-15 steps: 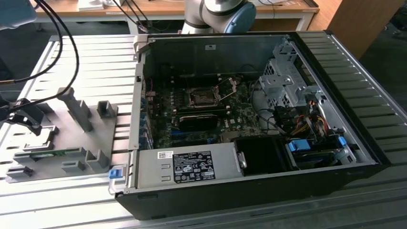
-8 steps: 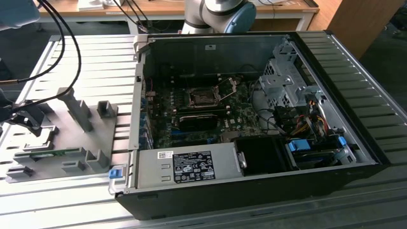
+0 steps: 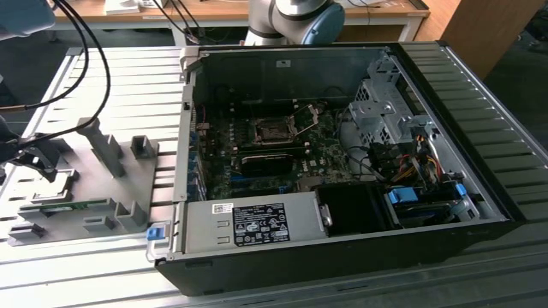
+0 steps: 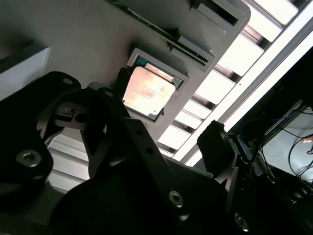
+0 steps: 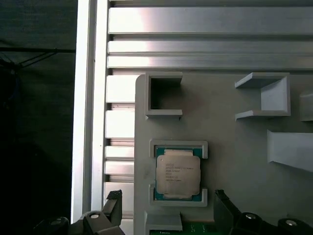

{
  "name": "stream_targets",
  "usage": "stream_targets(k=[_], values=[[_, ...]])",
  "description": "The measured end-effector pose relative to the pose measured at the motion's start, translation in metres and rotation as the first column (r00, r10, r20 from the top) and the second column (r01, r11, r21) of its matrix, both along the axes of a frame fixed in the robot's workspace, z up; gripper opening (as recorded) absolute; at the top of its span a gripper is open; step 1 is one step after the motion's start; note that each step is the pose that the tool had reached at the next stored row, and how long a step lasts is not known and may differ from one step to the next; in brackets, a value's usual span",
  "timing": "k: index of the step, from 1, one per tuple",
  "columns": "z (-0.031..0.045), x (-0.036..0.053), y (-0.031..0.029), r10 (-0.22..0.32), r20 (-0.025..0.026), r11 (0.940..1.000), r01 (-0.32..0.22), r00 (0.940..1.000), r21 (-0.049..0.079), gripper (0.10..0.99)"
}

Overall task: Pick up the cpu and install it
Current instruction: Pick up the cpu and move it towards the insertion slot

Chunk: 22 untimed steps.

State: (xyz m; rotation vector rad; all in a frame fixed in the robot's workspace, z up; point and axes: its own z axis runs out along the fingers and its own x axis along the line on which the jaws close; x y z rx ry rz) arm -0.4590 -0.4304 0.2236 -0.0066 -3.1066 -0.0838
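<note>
The gripper, spread wide, hangs over the cpu, seated in the holder plate.

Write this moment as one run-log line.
pincer open, over chip | chip lying in grey holder plate, ungripped | computer case open

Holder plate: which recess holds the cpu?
The low-framed recess, with the silvery cpu lying flat in it. The deeper square recess beside it and the open-sided bracket are both empty.

claw cut off, memory stick cropped
</note>
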Motion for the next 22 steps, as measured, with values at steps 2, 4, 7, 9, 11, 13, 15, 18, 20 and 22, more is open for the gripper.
stream_targets(k=[2,4,7,9,11,13,15,18,20,22], values=[[-0.0001,0.0001,0.0011,0.000,0.0000,1.0000,0.000,1.0000,0.000,0.761],[-0.0003,0.0001,0.0023,0.000,0.0000,1.0000,0.000,1.0000,0.000,0.761],[-0.0008,0.0006,0.0049,-0.001,-0.0001,1.0000,0.001,1.0000,0.000,0.761],[-0.0017,0.0007,0.0063,-0.008,0.0003,1.0000,0.008,1.0000,0.000,0.761],[-0.0024,0.0008,0.0065,-0.014,0.0006,0.9999,0.014,0.9999,0.000,0.761],[-0.0028,0.0008,0.0065,-0.015,0.0008,0.9999,0.015,0.9999,0.000,0.761],[-0.0041,0.0011,0.0067,-0.015,0.0012,0.9999,0.015,0.9999,0.000,0.761],[-0.0058,0.0024,0.0067,-0.015,0.0011,0.9999,0.015,0.9999,0.000,0.761],[-0.0074,0.0025,0.0066,-0.015,0.0024,0.9999,0.015,0.9999,0.000,0.761],[-0.0095,0.0025,0.0065,-0.015,0.0077,0.9999,0.015,0.9999,0.000,0.761]])
